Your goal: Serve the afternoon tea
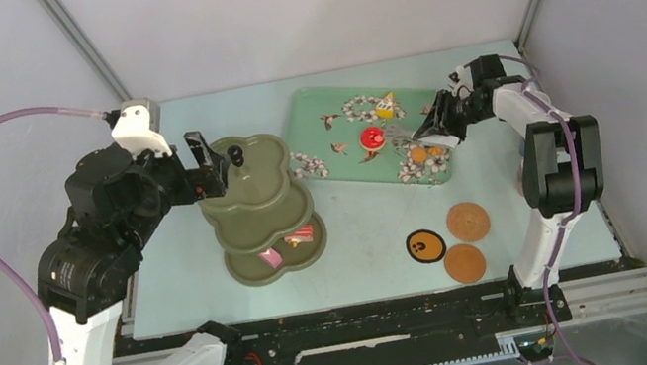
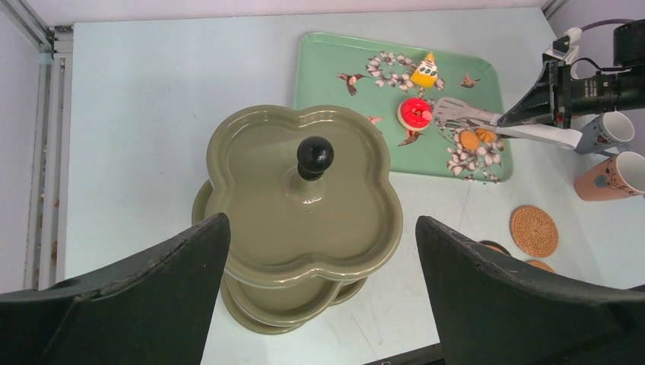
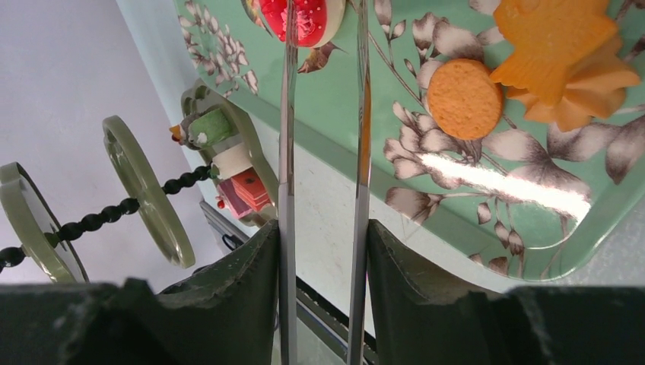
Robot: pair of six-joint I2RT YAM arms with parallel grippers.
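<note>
The olive-green three-tier stand (image 1: 242,200) stands left of centre, with a pink pastry (image 1: 270,258) and a red one (image 1: 301,236) on its bottom tier. My left gripper (image 1: 208,166) is open and empty, just left of the stand's black knob (image 2: 314,156). My right gripper (image 1: 449,120) is shut on the metal tongs (image 1: 407,136). Their tips reach the red pastry (image 2: 416,112); I cannot tell if they grip it. A yellow pastry (image 2: 426,72) and orange pastries (image 3: 464,99) lie on the tray. Two cups (image 2: 608,129) stand at the right. Three coasters (image 1: 467,221) lie front right.
The mint-green floral tray (image 1: 326,107) lies at the back, right of the stand. The right arm's upright link (image 1: 553,167) stands beside the coasters and hides the cups from above. Enclosure walls and metal posts close in the table at the back and sides.
</note>
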